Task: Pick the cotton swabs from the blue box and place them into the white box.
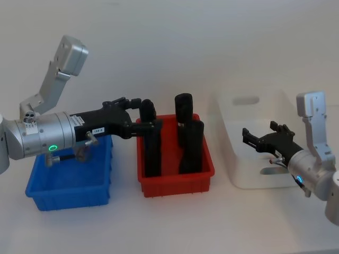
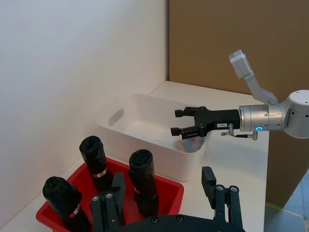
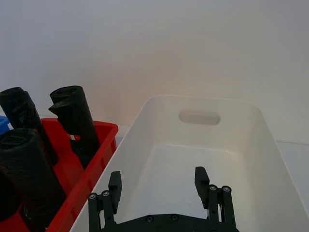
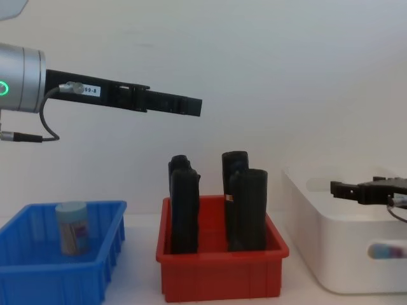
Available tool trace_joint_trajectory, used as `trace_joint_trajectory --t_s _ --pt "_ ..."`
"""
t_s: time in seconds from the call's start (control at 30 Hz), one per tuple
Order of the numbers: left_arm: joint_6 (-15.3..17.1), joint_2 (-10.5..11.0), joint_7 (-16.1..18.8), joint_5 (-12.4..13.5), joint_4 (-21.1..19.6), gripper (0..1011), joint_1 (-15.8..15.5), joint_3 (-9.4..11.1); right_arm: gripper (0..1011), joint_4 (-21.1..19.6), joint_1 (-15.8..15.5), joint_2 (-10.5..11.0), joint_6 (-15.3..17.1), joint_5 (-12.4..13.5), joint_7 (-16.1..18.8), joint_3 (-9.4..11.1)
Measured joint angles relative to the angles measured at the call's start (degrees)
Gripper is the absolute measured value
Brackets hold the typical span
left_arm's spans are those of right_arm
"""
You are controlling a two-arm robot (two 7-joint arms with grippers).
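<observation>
Left gripper hung spread, empty, well above black cylinders, right gripper spread over white box, clear of walls, cotton swabs tub stood in blue box

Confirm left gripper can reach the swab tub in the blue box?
Probably yes: the cotton swab tub stands uncovered in the blue box; the open left gripper hangs above the red bin.

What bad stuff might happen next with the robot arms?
1. The open left gripper hangs above the red bin; lowering toward the blue box, it might bump the tall black cylinders.
2. The cotton swabs tub standing in the blue box could tip when grabbed.
The open right gripper hovers over the white box.
</observation>
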Motion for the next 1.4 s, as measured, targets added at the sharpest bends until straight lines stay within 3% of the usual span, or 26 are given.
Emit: trace_joint_trajectory --t_s 0.13,0.53,0.97,1.17,1.4 --pt "0.0 0.0 0.0 0.0 0.0 1004 0.0 0.0 1001 0.3 0.1 -0.1 -0.4 0.0 0.2 0.0" --pt "0.0 0.0 0.0 0.0 0.0 1004 0.0 0.0 1002 -0.9 -0.5 0.1 -3.3 0.3 -0.1 0.2" --pt "0.0 0.0 0.0 0.0 0.0 1004 0.0 0.0 1002 -6.5 -3.2 1.2 -8.1 0.9 -2.7 1.2" --pt "-0.1 0.0 0.2 0.0 0.0 1004 0.1 0.0 1001 -6.9 -3.6 1.3 -8.1 0.9 -2.8 1.2" --pt "-1.2 -0.1 2.9 0.5 -0.8 1004 1.3 0.6 1001 -9.6 -5.7 1.9 -7.7 1.0 -3.3 1.0"
